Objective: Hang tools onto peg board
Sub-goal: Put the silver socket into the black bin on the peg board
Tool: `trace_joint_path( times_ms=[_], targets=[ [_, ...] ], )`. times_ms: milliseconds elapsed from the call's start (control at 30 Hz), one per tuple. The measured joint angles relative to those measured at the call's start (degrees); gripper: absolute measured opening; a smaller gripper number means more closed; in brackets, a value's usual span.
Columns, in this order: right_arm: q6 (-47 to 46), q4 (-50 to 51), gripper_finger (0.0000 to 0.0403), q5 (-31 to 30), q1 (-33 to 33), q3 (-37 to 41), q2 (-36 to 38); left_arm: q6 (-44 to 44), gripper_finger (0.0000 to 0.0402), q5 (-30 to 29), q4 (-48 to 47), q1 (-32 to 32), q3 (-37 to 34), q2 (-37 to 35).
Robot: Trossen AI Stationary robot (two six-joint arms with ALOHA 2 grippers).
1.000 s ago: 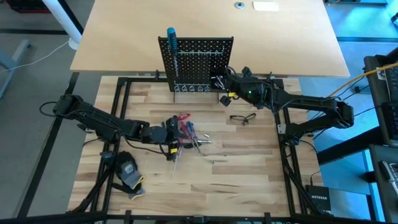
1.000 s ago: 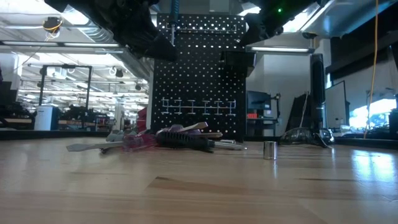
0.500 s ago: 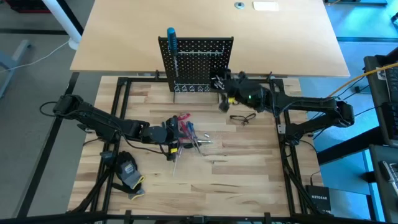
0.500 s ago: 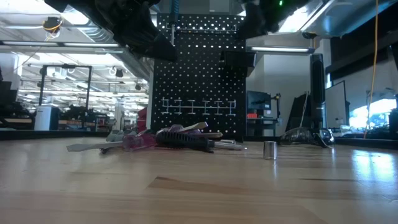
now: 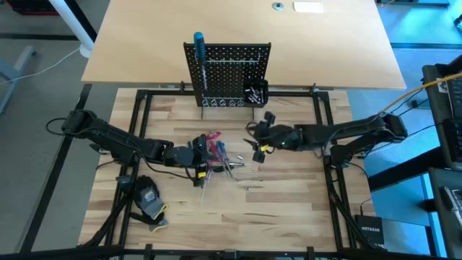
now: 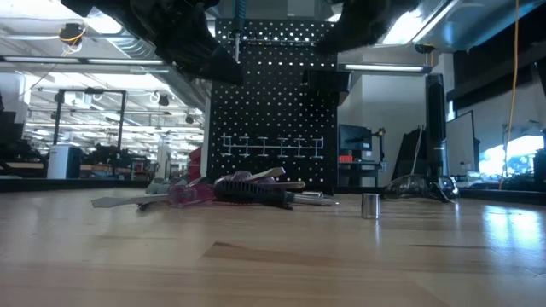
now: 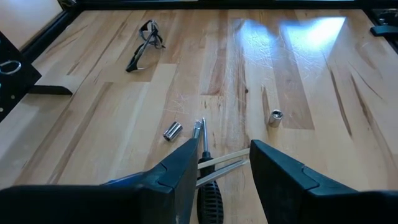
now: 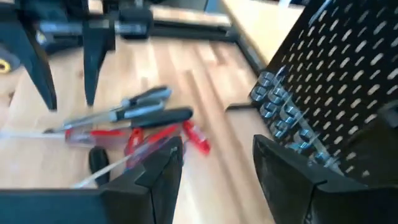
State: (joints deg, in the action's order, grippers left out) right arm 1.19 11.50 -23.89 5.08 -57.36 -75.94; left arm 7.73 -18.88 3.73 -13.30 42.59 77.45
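Hovering: right gripper [image 5: 254, 142], fingers apart, empty, beside screwdriver pile [image 5: 218, 154] | left gripper [image 5: 203, 157], fingers apart, over pile | peg board [image 5: 229, 68] upright behind

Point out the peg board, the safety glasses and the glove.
peg board [image 5: 229, 68]: high view, middle of its perforated panel.
safety glasses [image 7: 144, 44]: left wrist view, on the frame.
glove [image 5: 149, 200]: high view, on its back.
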Motion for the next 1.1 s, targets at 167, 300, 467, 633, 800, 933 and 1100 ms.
trace_joint_path(
  times_ms=[167, 300, 467, 633, 800, 933, 1100],
  targets=[
    [-4.68, -2.48, 0.0197, 7.48, 0.17, 4.07, -4.49, 0.0, 0.0136, -0.01, -0.07, 0.0, 0.0, 0.0],
    [-6.76, -9.72, 0.0197, 9.98, 0.17, 8.35, -8.03, 0.0, 0.0136, 0.0, -0.09, 0.0, 0.0, 0.0],
    [-8.48, -14.95, 0.0197, 11.07, 0.17, 11.25, -12.63, 0.0, 0.0136, -0.01, -0.03, 0.0, 0.0, 0.0],
    [-8.76, -15.89, 0.0197, 10.52, 0.15, 11.4, -17.84, 0.0, 0.0136, 0.0, -0.03, 0.0, 0.0, 0.0],
    [-9.09, -19.96, 0.0197, 10.0, 0.15, 11.4, -21.88, 0.0, 0.0136, -0.01, -0.12, 0.0, 0.0, 0.0],
    [-8.69, -21.18, 0.0197, 8.94, -0.32, 11.4, -23.53, 0.0, 0.0136, 0.01, -0.08, 0.0, 0.0, 0.0],
    [-10.41, -21.23, 0.0197, 9.19, -2.38, 11.71, -23.54, 0.0, 0.0136, -0.02, -0.12, 0.0, 0.0, 0.0]
  ],
)
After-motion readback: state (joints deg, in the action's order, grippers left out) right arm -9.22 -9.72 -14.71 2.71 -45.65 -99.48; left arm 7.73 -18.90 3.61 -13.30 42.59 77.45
